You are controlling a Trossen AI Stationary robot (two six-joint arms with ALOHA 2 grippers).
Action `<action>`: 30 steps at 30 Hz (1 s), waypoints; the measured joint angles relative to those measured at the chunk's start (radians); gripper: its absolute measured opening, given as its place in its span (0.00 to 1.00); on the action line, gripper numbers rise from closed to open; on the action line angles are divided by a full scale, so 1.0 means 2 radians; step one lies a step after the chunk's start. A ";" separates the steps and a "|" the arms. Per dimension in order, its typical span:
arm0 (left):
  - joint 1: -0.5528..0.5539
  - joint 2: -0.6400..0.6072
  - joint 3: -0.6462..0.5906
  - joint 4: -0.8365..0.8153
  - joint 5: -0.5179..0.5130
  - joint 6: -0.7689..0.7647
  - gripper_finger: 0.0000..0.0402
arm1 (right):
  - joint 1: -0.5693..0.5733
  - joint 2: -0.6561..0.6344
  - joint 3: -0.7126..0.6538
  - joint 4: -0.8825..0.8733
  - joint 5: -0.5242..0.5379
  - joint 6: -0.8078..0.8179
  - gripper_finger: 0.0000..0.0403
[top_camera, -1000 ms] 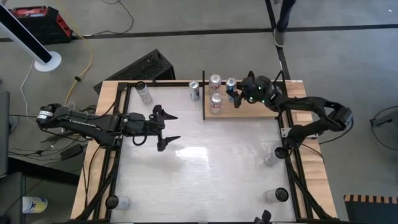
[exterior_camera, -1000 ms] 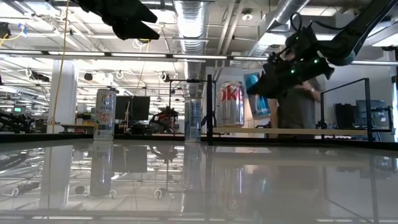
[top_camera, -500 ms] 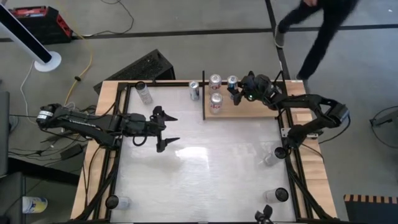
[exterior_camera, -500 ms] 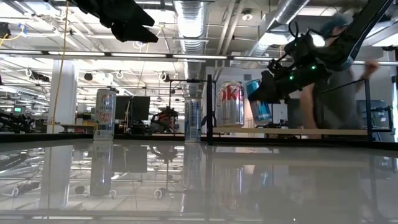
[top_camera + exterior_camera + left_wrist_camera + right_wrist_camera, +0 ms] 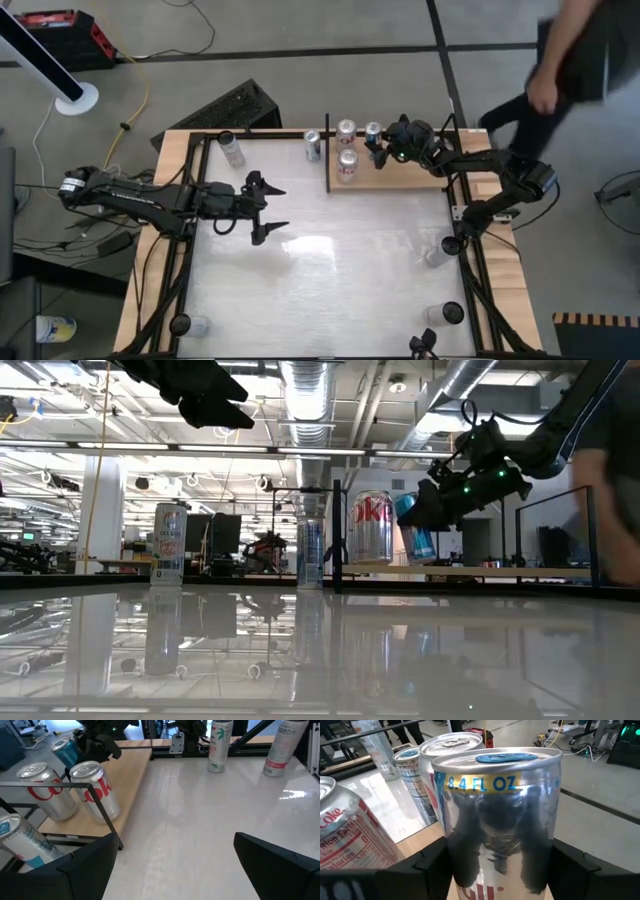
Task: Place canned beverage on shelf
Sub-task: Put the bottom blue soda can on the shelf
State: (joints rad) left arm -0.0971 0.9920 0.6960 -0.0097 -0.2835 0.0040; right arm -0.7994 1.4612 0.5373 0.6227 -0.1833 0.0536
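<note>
The right pincer [image 5: 378, 146] is over the far part of the shelf [image 5: 420, 176], its fingers on either side of a slim blue can [image 5: 417, 526]. In the right wrist view the can [image 5: 496, 820] fills the space between the two dark fingers [image 5: 435, 865], and the low view shows it tilted, its base at or just above the shelf board [image 5: 500, 571]. Whether the fingers clamp it firmly or have begun to let go cannot be told; the can is between them and leaning.

That lean is the main hazard. If the pincer opens while the can sits at an angle, it is likely to tip, and the two cola cans [image 5: 347, 165] stand just beside it on the same board, one [image 5: 369, 526] almost touching it in the low view. A falling can could knock them or roll toward the shelf's open long edge and drop onto the white surface [image 5: 340, 260]. If the base is not yet down, an early release would drop it, with the same result. Pulling the arm back before the fingers clear the sides could also drag the can over.

The left pincer [image 5: 262, 208] waits wide open and empty above the surface, well apart from the shelf, no threat to it. A person [image 5: 570, 60] moves beyond the shelf's far right corner, close to the right arm's reach.
</note>
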 joint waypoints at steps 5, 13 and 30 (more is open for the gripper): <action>0.000 0.000 0.000 0.000 0.000 0.000 0.95 | 0.000 0.000 0.000 -0.001 -0.001 -0.003 0.74; 0.000 0.000 0.000 -0.004 0.000 0.000 0.95 | 0.000 -0.001 0.001 -0.014 -0.002 -0.005 0.75; 0.001 0.000 0.000 -0.009 0.000 0.000 0.95 | -0.005 -0.073 0.000 -0.102 -0.017 -0.014 0.75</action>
State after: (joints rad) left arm -0.0959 0.9920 0.6968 -0.0273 -0.2832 0.0040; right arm -0.8085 1.3161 0.5369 0.4179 -0.2174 0.0249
